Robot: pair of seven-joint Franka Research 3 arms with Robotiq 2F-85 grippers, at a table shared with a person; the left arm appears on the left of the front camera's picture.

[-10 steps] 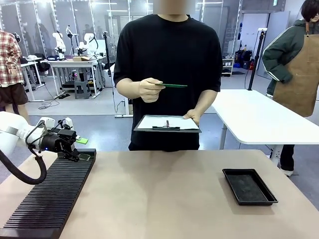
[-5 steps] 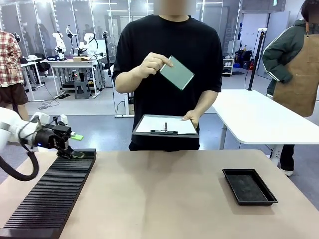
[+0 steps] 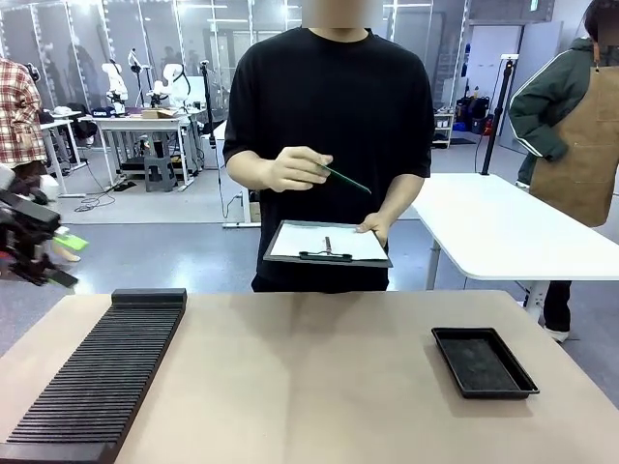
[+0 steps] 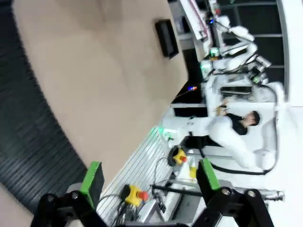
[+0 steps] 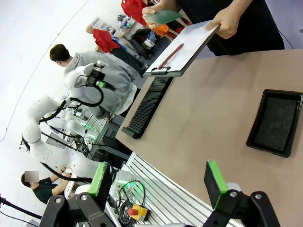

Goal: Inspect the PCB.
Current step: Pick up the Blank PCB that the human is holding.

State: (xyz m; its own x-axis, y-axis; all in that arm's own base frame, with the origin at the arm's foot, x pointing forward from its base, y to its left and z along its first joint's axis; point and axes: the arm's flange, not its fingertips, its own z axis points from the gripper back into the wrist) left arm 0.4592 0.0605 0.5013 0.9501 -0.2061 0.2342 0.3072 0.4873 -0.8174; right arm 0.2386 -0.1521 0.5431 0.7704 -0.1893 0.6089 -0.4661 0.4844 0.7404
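**Board under inspection:** The PCB [image 3: 345, 180] is held at chest height in one hand [image 3: 293, 171] of a person in a black shirt, who stands at the far side of the surface [image 3: 309, 387]. In the front view the board is seen almost edge-on. It appears as a thin green line slanting from the hand down toward picture right, with its long axis along that slant. In the right wrist view, taken from lower down, its broad green face is shown instead.

A clipboard [image 5: 182, 47] with white paper is carried in the person's other hand [image 5: 228, 21], and a thin pen-like stick is laid on the sheet. The clipboard is held just below the board, between it and the surface. The board is kept well apart from both arms.

The left end effector [image 4: 150, 177] is shown spread wide in its own wrist view, its green pads far apart and nothing gripped. In the front view it is blurred at the far left edge, off the surface. The right end effector [image 5: 157, 182] is likewise spread wide and empty, and is pointed across the surface toward the person.

A long black slotted rack [image 3: 97, 377] is laid along the left of the surface. A shallow black tray [image 3: 484, 361] is set at the right, well apart from the rack.
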